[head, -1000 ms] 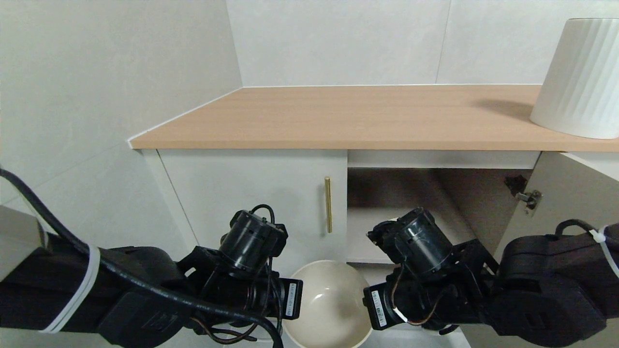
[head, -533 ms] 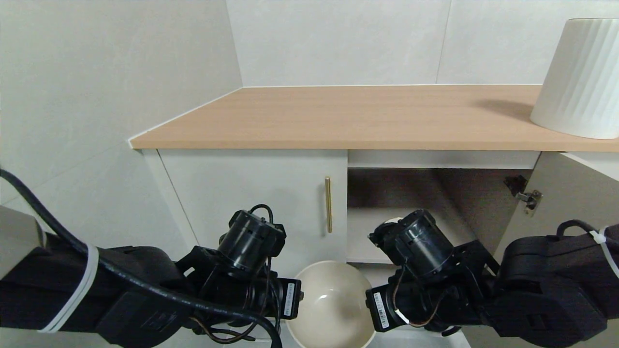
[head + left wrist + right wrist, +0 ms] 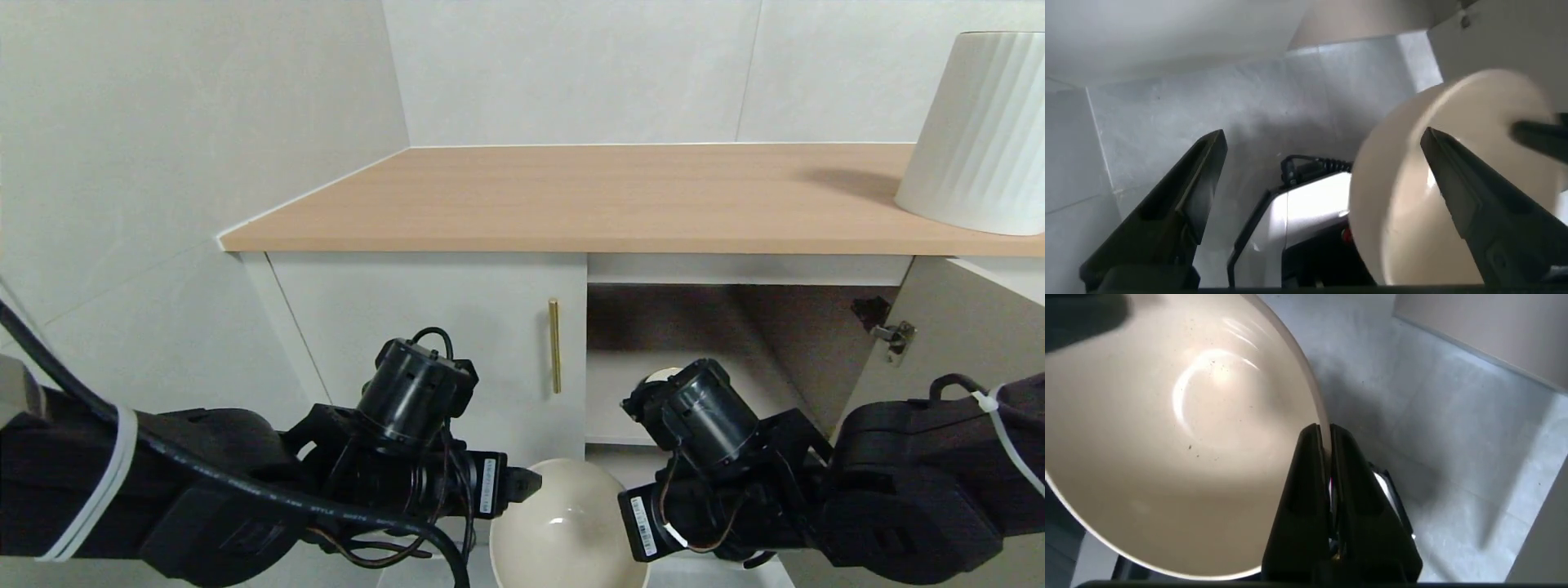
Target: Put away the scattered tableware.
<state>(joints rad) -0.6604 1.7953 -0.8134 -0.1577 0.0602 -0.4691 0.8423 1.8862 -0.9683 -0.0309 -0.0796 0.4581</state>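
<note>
Pale tiled walls (image 3: 204, 122) meet in a corner behind a wooden tabletop (image 3: 588, 196) that caps a white cabinet. A white ribbed shade (image 3: 976, 131) stands at the tabletop's far right. Below, the cabinet's left door (image 3: 424, 343) is shut, with a slim brass handle (image 3: 554, 345) upright at its inner edge. The right door (image 3: 963, 327) is swung open on its hinge (image 3: 890, 335), baring a dim compartment (image 3: 702, 318) with a pale shelf inside.

Low in front of the cabinet, between the two arms, hangs a cream bowl (image 3: 567, 531). It is held above the pale floor (image 3: 1454, 416), tilted so that its hollow faces up toward the head camera. The right tool (image 3: 1327, 437) is clamped on the bowl's (image 3: 1184, 433) rim, one finger inside and one outside, pressed close together on the thin wall.

The left tool (image 3: 522, 486) sits just beside the opposite rim, its fingers (image 3: 1200, 180) spread wide apart with nothing held between them. In the left wrist view one finger overlaps the bowl's (image 3: 1454, 163) hollow, though whether it touches is hard to tell.
</note>
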